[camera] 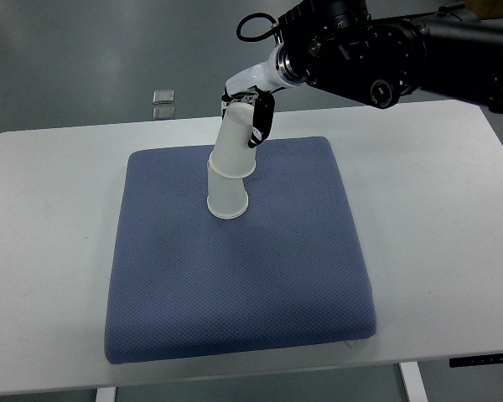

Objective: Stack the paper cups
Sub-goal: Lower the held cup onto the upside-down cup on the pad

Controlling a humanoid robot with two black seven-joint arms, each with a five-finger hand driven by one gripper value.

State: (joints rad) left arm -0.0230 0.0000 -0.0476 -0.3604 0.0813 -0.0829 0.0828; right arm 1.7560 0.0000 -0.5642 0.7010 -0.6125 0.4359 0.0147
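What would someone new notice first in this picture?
Likely the two white paper cups upside down, one over the other, tilted, mid-back on the blue cushion. The black right arm's robot hand grips the upper cup from the top right.

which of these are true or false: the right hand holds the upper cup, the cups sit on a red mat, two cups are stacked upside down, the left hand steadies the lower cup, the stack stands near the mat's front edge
1. The right hand holds the upper cup. True.
2. The cups sit on a red mat. False: the mat is blue, lying on a white table.
3. Two cups are stacked upside down. True: the upper cup sits over the lower cup, both with their wide rims downward.
4. The left hand steadies the lower cup. False: no left hand shows in the top view; nothing touches the lower cup but the upper one.
5. The stack stands near the mat's front edge. False: it stands in the far half of the mat, toward the back edge.
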